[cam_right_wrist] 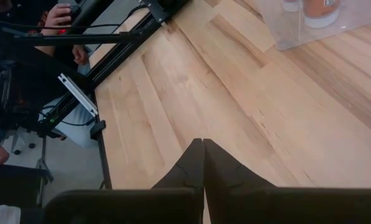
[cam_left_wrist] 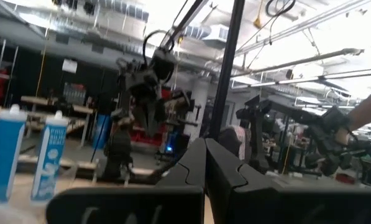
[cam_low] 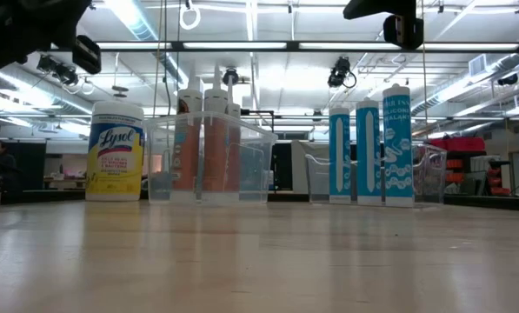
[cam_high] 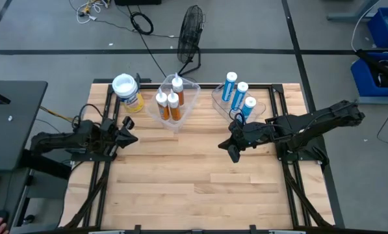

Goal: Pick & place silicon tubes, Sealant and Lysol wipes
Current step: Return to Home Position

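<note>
The short, fat yellow Lysol wipes canister with a round white lid stands upright near the far left corner of the light wooden surface. It is just beside the left clear plastic bin and outside it. Three slim orange sealant tubes with white nozzles stand upright inside that bin. The right clear plastic bin sits apart from it along the same far edge and holds three blue-and-white silicone tubes, also upright.

The left end effector hangs above the left side of the surface, on the near side of the canister and not touching it. In the left wrist view its two dark fingers are pressed together with nothing between them. The right end effector hangs just in front of the right bin. Its fingers are likewise pressed together and empty, over bare wood. From the low view both arms are lifted well clear of the surface.
</note>
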